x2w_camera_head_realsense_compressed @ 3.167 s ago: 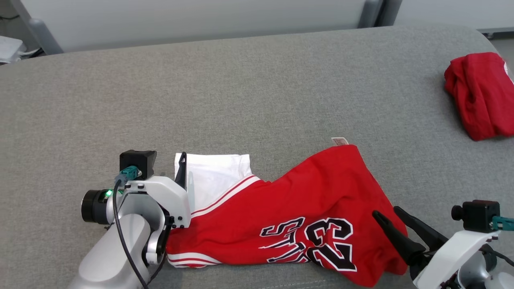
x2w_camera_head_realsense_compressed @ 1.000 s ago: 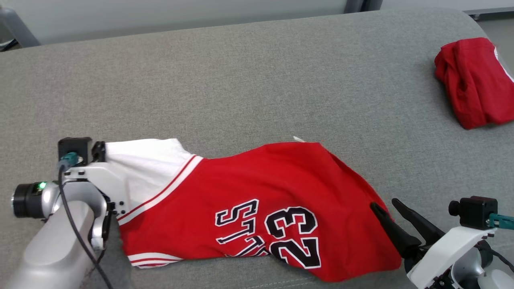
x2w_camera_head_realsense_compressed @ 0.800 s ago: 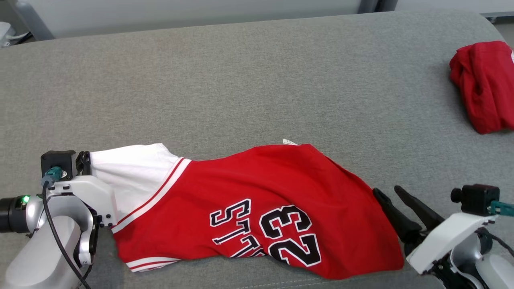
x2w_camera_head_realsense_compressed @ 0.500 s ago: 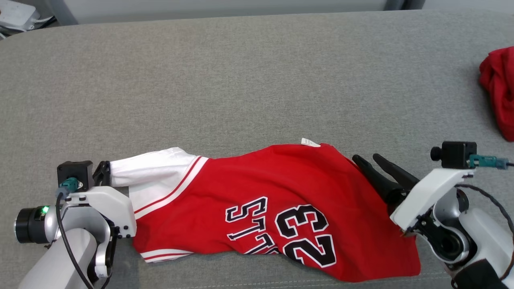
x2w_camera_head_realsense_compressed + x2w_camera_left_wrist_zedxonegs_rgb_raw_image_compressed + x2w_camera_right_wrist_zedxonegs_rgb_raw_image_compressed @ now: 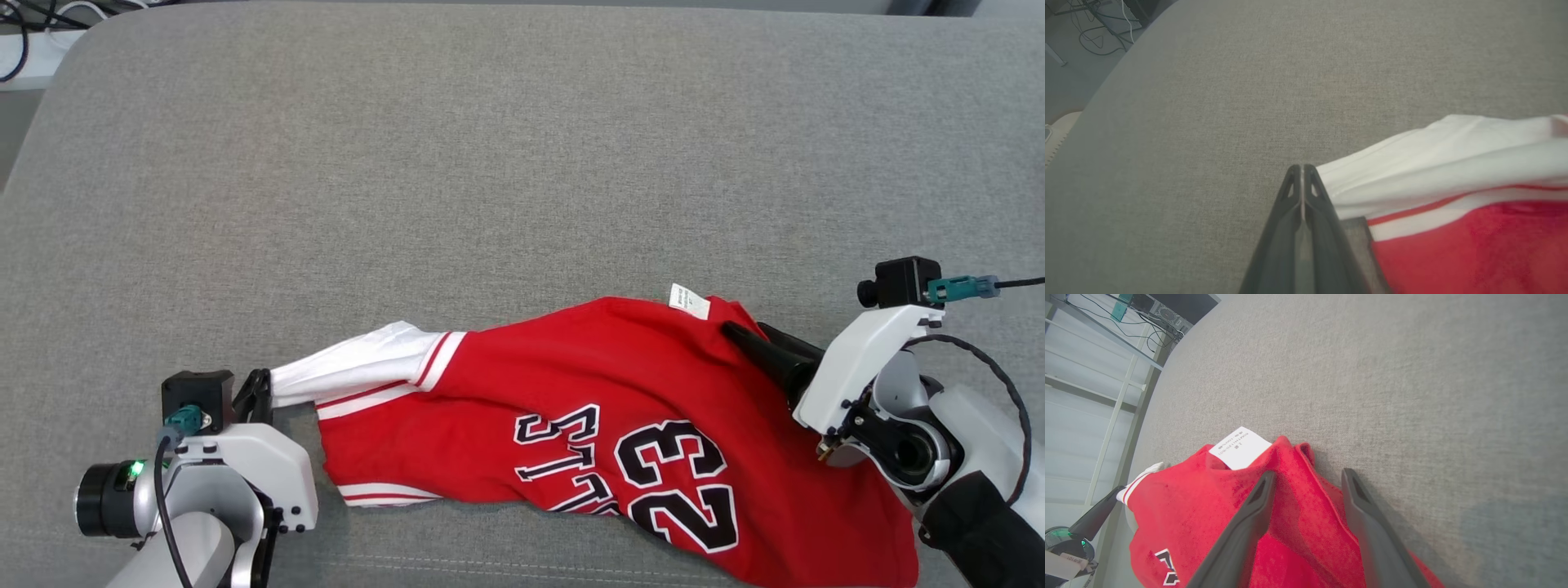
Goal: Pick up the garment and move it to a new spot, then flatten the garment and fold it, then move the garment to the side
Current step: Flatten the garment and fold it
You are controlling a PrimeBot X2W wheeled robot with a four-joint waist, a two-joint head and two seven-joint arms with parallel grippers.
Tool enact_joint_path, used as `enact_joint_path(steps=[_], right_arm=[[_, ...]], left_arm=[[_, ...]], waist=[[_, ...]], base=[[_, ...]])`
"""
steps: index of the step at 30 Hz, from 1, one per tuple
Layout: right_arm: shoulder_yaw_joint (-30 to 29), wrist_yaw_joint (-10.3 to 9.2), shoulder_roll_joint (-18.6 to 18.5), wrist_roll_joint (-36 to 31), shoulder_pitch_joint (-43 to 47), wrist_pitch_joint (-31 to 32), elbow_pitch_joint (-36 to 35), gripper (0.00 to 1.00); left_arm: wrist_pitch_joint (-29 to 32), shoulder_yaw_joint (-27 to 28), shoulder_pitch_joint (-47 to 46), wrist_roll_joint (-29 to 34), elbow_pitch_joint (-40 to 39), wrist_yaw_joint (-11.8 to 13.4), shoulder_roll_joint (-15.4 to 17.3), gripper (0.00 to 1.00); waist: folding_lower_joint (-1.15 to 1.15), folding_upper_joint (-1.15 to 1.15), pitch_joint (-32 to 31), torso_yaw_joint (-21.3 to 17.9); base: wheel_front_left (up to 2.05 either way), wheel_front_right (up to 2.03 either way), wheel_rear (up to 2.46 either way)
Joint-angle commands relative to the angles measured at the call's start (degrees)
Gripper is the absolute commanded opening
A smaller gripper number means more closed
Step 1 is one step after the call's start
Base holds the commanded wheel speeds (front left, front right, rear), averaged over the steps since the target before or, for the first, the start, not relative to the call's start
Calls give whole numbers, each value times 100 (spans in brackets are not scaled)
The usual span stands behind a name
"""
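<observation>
The garment (image 5: 604,384) is a red jersey with a black-and-white "23" and a white sleeve, lying stretched across the grey surface. My left gripper (image 5: 261,385) is shut on the end of the white sleeve (image 5: 1453,163), which is pulled taut; its fingers (image 5: 1302,179) press together. My right gripper (image 5: 744,328) is at the jersey's far right corner beside a white label (image 5: 688,300). In the right wrist view its jaws (image 5: 1308,473) are open, straddling the red hem fold (image 5: 1314,498), with the label (image 5: 1240,447) just left of them.
The grey padded surface (image 5: 490,163) stretches wide beyond the jersey. Its rounded left corner (image 5: 49,90) drops to a floor with cables (image 5: 24,24). A seam (image 5: 490,565) runs along the near edge. Shelving and a computer case (image 5: 1163,312) stand past the far end.
The head camera has shifted, and the second red cloth has left the picture. My right gripper has moved up to the hem corner by the label and its fingers have narrowed. The sleeve is drawn thinner.
</observation>
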Motion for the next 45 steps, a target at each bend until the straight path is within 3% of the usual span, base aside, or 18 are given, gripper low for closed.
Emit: enact_joint_path(steps=[1, 2, 4, 10, 16, 18, 25, 26, 28, 29, 30, 37, 45], right_arm=[[146, 25, -74, 64, -98, -15, -25, 48], [212, 25, -71, 97, -118, -21, 8, 36], [316, 25, -81, 161, -156, -75, 59, 0], [476, 25, -276, 193, -272, -545, -59, 0], [497, 25, -802, -281, -481, -2184, -361, 0], [584, 25, -982, -490, -450, -2615, -412, 0], [1033, 25, -1328, -839, 537, -2886, -558, 0], [1017, 25, -1315, -784, 719, -2893, -572, 2], [960, 25, -1299, -660, 1051, -2901, -591, 39], [892, 25, -1299, -635, 1178, -2903, -600, 61], [799, 25, -1293, -613, 1287, -2904, -624, 100], [-101, 25, -1293, -304, 1847, -2906, -1186, 100], [-223, 25, -1259, -150, 1926, -2907, -1368, 100]], left_arm=[[0, 217, -17, -33, -174, 83, 184, 0], [2, 209, 11, -35, -201, 92, 187, 0], [14, 191, 44, -38, -242, 105, 186, 0], [-150, 228, 30, 1, -341, 143, 176, 0], [-1089, 609, -193, 203, -634, 226, 212, 0], [-1376, 661, -242, 257, -765, 153, 193, 0], [-1366, 508, 180, -70, -652, -104, -60, 0], [-1379, 497, 245, -105, -580, -115, -95, 0], [-1419, 473, 355, -139, -442, -121, -153, 0], [-1437, 462, 406, -146, -386, -114, -175, 0], [-1456, 456, 444, -149, -345, -108, -192, 0], [-1529, 484, 552, -171, -248, -46, -238, 0], [-1521, 469, 488, -161, -251, -13, -241, 0]], waist=[[0, 0, 13, 49], [0, 0, 13, 66], [0, 0, 11, 96], [0, 0, -41, 121], [0, 0, -188, -11], [0, 0, -234, -51], [0, 0, -216, -204], [0, 0, -203, -227], [0, 0, -188, -263], [0, 0, -186, -279], [0, 0, -188, -295], [0, 0, -249, -296], [0, 0, -230, -197]], base=[[0, 0, 0], [0, 0, 0], [0, 0, 0], [0, 0, 0], [0, 0, 0], [0, 0, 0], [0, 0, 0], [0, 0, 0], [0, 0, 0], [0, 0, 0], [0, 0, 0], [0, 0, 0], [0, 0, 0]])
